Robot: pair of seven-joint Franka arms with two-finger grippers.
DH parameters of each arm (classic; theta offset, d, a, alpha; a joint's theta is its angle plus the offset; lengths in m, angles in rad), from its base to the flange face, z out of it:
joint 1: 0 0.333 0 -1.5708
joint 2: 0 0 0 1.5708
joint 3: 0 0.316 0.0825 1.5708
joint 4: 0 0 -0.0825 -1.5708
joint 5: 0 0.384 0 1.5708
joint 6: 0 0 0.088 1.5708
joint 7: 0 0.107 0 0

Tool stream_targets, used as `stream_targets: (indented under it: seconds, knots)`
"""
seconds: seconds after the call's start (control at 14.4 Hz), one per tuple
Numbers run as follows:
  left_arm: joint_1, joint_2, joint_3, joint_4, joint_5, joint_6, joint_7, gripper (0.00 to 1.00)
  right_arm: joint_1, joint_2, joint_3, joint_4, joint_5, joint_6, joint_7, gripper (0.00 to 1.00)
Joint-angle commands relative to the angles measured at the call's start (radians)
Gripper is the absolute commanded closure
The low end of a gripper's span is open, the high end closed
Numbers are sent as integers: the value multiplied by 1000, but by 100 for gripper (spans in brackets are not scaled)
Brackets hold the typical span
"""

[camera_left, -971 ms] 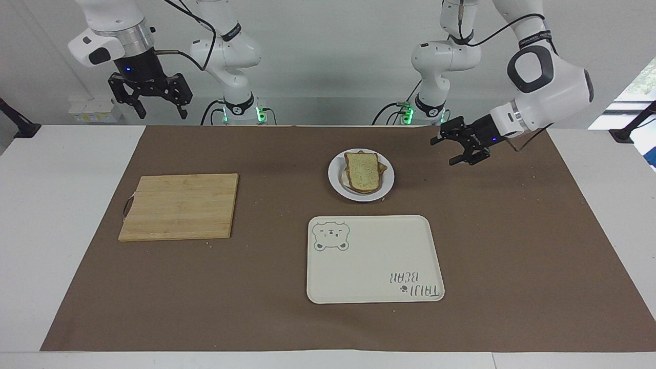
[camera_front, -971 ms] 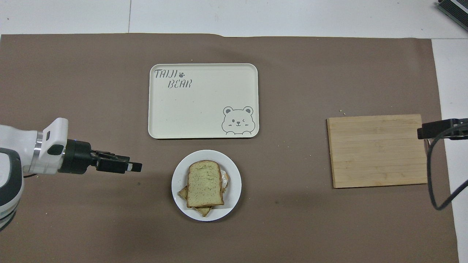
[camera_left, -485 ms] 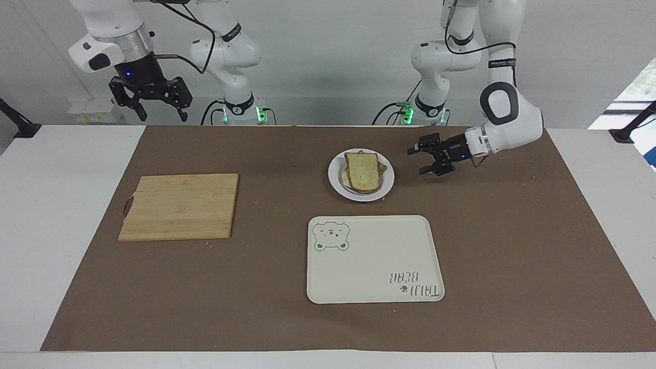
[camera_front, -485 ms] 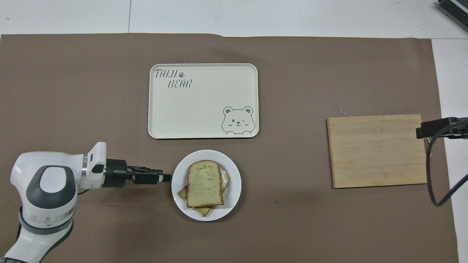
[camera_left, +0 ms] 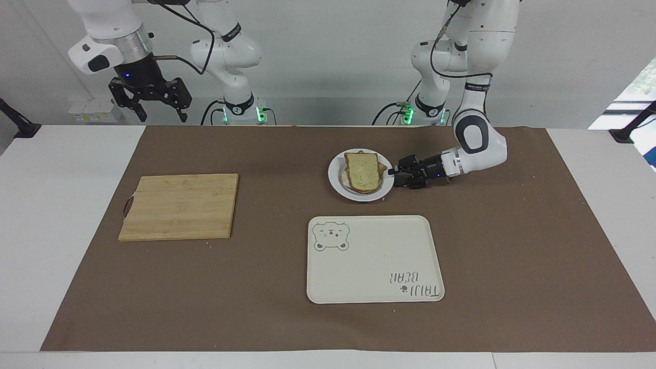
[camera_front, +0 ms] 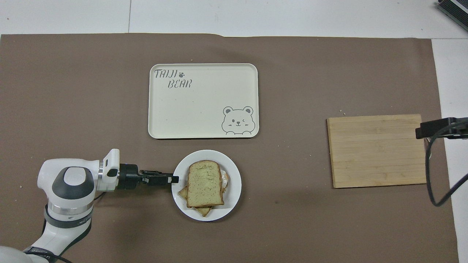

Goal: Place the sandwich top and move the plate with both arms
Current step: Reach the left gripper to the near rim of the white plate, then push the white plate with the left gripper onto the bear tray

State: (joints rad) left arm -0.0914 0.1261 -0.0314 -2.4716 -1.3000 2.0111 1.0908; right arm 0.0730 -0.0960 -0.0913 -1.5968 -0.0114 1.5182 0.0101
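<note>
The sandwich top (camera_left: pixel 364 171) lies face up on a browner slice on the plate (camera_left: pixel 337 185), which stands in the middle of the brown mat. In the overhead view the sandwich top (camera_front: pixel 204 182) covers less than half of the plate (camera_front: pixel 234 171). My left gripper (camera_left: pixel 393 176) lies low and level at the plate's rim on the left arm's side, open, with the rim at its fingertips; it also shows in the overhead view (camera_front: pixel 174 179). My right gripper (camera_left: pixel 149 105) waits high in the air, open and empty, over the right arm's end of the table.
A cream bear tray (camera_left: pixel 374 259) lies just farther from the robots than the plate, also in the overhead view (camera_front: pixel 203 100). A wooden cutting board (camera_left: pixel 179 205) lies toward the right arm's end, also in the overhead view (camera_front: pixel 376 149). Crumbs dot the mat.
My left gripper has come down and moved in from the left arm's side until its tips reach the plate's rim. The right gripper has barely moved.
</note>
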Motion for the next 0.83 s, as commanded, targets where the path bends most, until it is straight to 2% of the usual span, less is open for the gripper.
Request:
stream_targets:
  seconds: [0.0, 0.07, 0.62, 0.76]
  knots:
    - [-59, -17, 8, -20, -62, 41, 15, 92, -6, -13, 2, -18, 8, 7, -15, 0]
    - [-63, -19, 8, -26, -64, 46, 15, 100, -6, -13, 2, -18, 8, 7, -16, 0]
    - [28, -25, 11, -17, -96, -15, 5, 100, -7, -21, 2, -31, 10, 7, -15, 0]
    - [67, -20, 11, 43, -96, -104, -55, 100, -6, -21, 2, -31, 10, 7, -15, 0]
